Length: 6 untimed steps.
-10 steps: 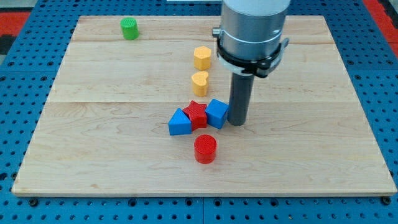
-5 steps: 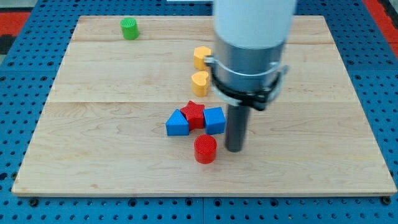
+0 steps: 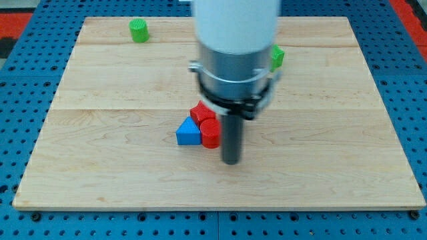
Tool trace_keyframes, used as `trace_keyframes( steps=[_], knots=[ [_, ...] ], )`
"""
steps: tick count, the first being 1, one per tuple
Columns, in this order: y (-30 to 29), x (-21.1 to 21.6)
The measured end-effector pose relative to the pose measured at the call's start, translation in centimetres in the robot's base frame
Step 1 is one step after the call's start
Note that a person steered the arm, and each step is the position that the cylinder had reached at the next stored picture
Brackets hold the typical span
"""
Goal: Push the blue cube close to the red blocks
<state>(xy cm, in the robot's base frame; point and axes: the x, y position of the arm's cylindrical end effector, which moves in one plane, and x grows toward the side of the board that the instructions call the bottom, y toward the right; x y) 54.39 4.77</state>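
My tip [image 3: 231, 162] rests on the board just right of and below a tight cluster of blocks. The cluster holds a blue triangular block [image 3: 187, 133], a red cylinder [image 3: 211, 134] touching its right side, and a red star-shaped block [image 3: 202, 112] above them. The rod stands right beside the red cylinder. The blue cube does not show; the rod and the arm's body cover the spot where it last showed.
A green cylinder [image 3: 139, 31] stands at the view's top left. Another green block [image 3: 277, 57] peeks out at the arm's right side. The arm's wide body hides the board's upper middle, and the yellow blocks with it.
My tip has moved left and down the view. The red cylinder has slid up and left against the blue triangular block. The blue cube and yellow blocks have gone out of sight behind the arm.
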Motion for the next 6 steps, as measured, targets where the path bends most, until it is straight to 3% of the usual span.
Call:
trace_keyframes(
  steps=[1, 2, 6],
  knots=[
    [7.5, -2.6],
    [8.1, -8.4],
    [-6.3, -11.2]
  ],
)
